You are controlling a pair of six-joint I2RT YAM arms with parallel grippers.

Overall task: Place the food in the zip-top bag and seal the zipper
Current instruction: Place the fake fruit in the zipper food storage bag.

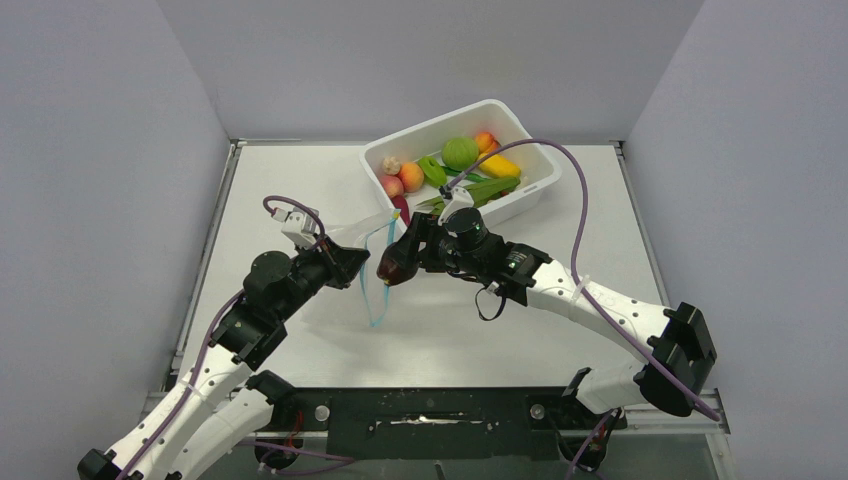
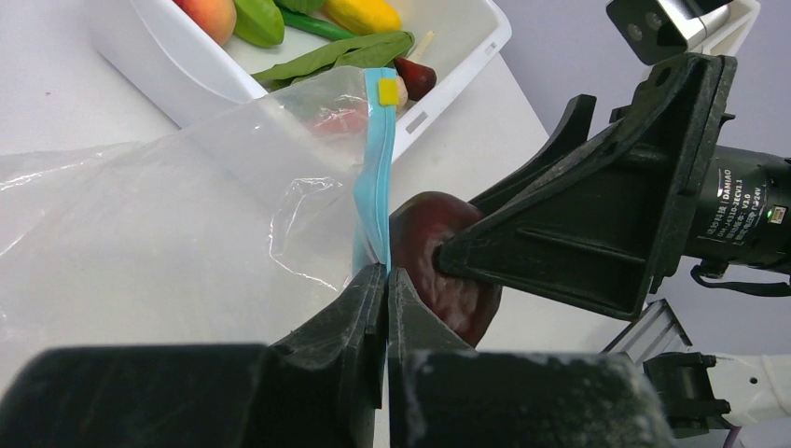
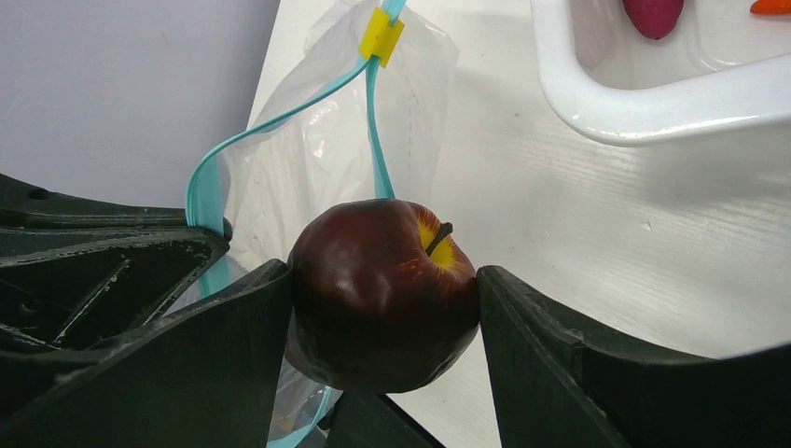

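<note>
The left gripper (image 2: 385,275) is seen shut on the zipper (image 2: 375,187), with the blue strip pinched between its jaws about midway along one side of the rim. The bag (image 2: 159,224) is thus held up at its rim, with the mouth turned toward the right arm. The right gripper (image 1: 400,262) is clamped on an apple (image 3: 378,294), dark red with a yellow patch at the stem, taken across its sides between the two fingers. The apple is held just beside the rim, at the mouth; whether it touches the strip cannot be told. In the right wrist view the two sides of the rim are seen parted into a loop, with the yellow slider (image 3: 381,35) at the far end. The rest of the food (image 1: 459,152) lies in the tub (image 1: 540,170) at the far side.

The apple is judged light, hard and glossy, so a slip is likely unless it is gripped across its widest part, as it is here. The bag is judged thin, limp and crinkly; no shape will be kept by it unless the rim is held. The strip is the stiffest part, and hold is best taken there, close to the mouth. A narrow opening is to be expected, and the film could be pushed inward or the rim pulled from the jaws if the apple is driven against it
</note>
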